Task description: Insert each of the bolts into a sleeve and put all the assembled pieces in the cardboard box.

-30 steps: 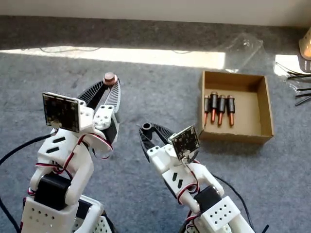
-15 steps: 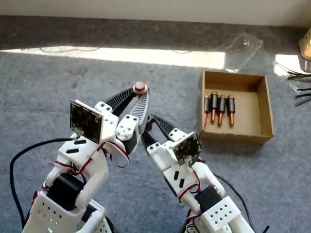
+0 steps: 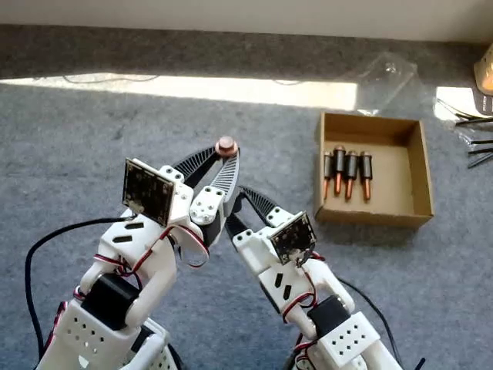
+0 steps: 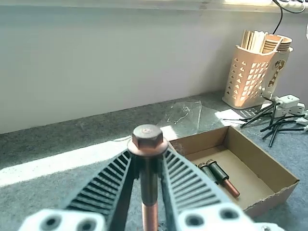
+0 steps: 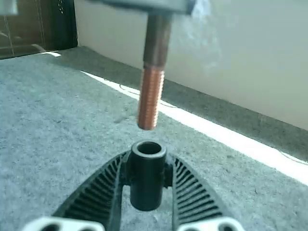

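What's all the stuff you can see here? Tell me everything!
bolt: one, copper, upright, just above the sleeve
sleeve: one, black, upright below the bolt's tip
cardboard box: one, brown, on the carpet
assembled pieces: four, black and copper, side by side in the box
plastic sheet: one, clear, behind the box
basket: one, cream, by the wall beyond the box
cables: several, black, near the basket
carpet: grey, under everything
left gripper: one, black fingers, shut on the bolt
right gripper: one, black fingers, shut on the sleeve
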{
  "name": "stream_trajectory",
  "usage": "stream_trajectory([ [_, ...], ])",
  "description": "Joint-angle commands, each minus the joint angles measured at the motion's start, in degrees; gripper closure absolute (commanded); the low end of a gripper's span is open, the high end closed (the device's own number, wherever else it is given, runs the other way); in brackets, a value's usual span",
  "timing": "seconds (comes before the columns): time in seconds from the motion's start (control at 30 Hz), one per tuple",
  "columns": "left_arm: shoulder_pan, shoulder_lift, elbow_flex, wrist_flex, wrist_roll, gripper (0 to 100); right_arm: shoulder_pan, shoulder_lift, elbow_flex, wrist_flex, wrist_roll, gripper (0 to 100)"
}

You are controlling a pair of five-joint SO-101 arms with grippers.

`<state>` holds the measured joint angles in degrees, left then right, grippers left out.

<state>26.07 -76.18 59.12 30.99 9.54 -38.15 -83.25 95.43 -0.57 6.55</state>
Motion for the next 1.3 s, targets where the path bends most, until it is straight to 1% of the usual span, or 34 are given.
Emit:
stream_trajectory([
  [0.0, 0.4, -0.9, 0.4, -3.3, -0.3, 99, 0.6, -0.7, -0.6, -1.5, 0.8, 99.5],
  [0.57, 0.4, -0.9, 0.7, -3.1, -0.1, 99, 0.6, -0.7, -0.7, -1.5, 0.7, 99.5],
  [0.73, 0.0, -0.9, 0.8, -3.0, 4.0, 99, 0.6, -0.7, -0.7, -1.5, 0.7, 99.5],
  [0.97, 0.0, -0.9, 3.7, -3.2, 3.9, 99, 0.6, -0.7, -0.7, -1.5, 0.7, 99.5],
  [1.27, -0.1, -0.9, 4.2, -3.1, 3.9, 99, 0.7, -0.7, -0.6, -1.5, 0.7, 99.5],
])
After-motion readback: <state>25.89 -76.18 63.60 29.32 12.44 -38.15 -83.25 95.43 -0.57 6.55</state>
